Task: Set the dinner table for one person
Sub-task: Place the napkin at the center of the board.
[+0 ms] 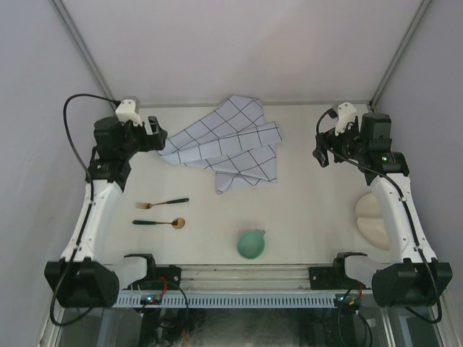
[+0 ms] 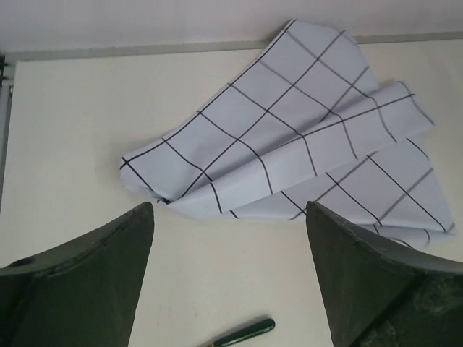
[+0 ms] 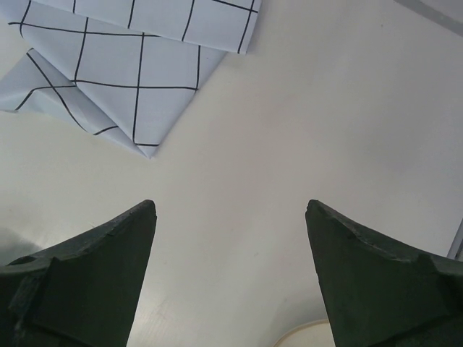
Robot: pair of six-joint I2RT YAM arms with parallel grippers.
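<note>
The surface (image 1: 311,195) is matte, plain cream-white and flat. It lies beneath the cloth (image 1: 231,144) and spreads out from it on the left, right and near sides. The cloth is thin, pale blue and crossed by dark grid lines. It is folded loosely into overlapping, fan-like layers with pointed corners.

On the near side of the cloth's left end lie a fork (image 1: 163,203) and a spoon (image 1: 158,223), each with a slim dark green handle and a gold-coloured head, roughly parallel and slightly apart. On the near side of the cloth's right end sits a round teal cup (image 1: 251,243) with a small lip. Well to the right of the cloth is a smooth, rounded cream dish (image 1: 370,215), partly hidden by the right arm.

The left gripper (image 2: 230,206) hovers at the cloth's left corner, its dark wedge-shaped jaws spread wide and released, holding nothing. The right gripper (image 3: 231,204) hangs to the right of the cloth over bare surface, its jaws equally wide and empty.
</note>
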